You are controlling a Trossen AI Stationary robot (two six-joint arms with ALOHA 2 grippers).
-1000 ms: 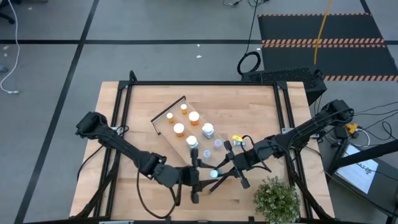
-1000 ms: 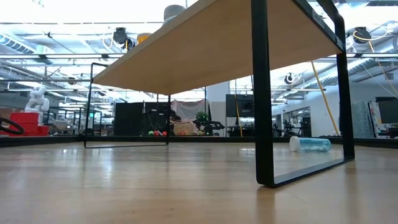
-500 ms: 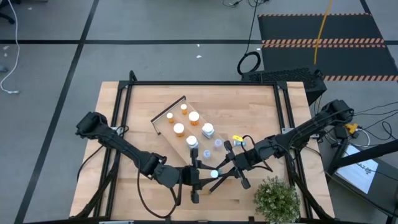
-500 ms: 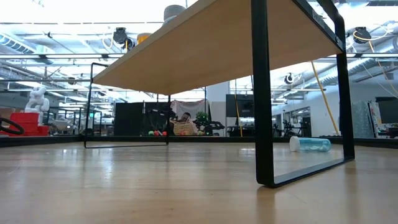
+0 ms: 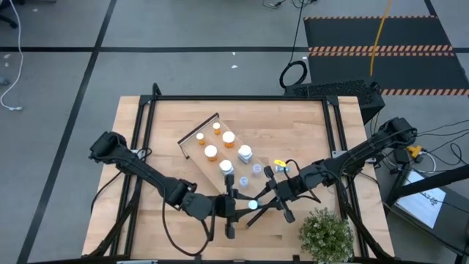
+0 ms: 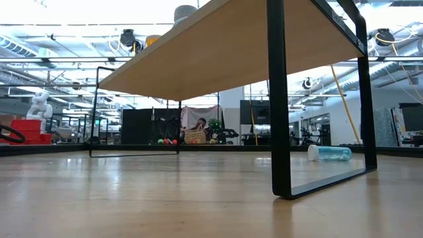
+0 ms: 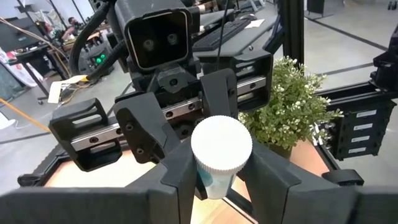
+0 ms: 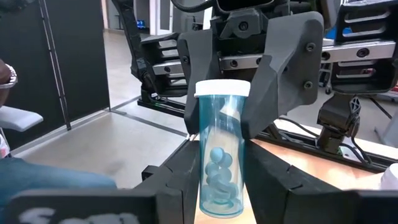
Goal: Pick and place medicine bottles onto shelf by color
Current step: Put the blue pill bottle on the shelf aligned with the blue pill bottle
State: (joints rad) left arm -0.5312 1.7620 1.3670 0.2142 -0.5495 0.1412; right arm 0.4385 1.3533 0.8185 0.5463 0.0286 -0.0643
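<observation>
High view: both arms meet near the worktop's [image 5: 146, 147] front edge, the left gripper [image 5: 233, 209] and right gripper [image 5: 262, 198] sharing one pale blue bottle [image 5: 253, 204] between them. The shelf [image 5: 196, 137] lies slantwise mid-worktop carrying four orange bottles [image 5: 229, 138] and four blue ones; one more blue bottle lies just beside it, so I'd judge sorting past halfway.

Low view: a blue bottle lying on its side [image 6: 329, 153] waits beyond the shelf's dark end frame.

Left wrist view: fingers closed on the white-capped bottle, a potted plant [image 7: 292, 106] behind.

Right wrist view: fingers also pinching that bottle, a handover mid-exchange.
</observation>
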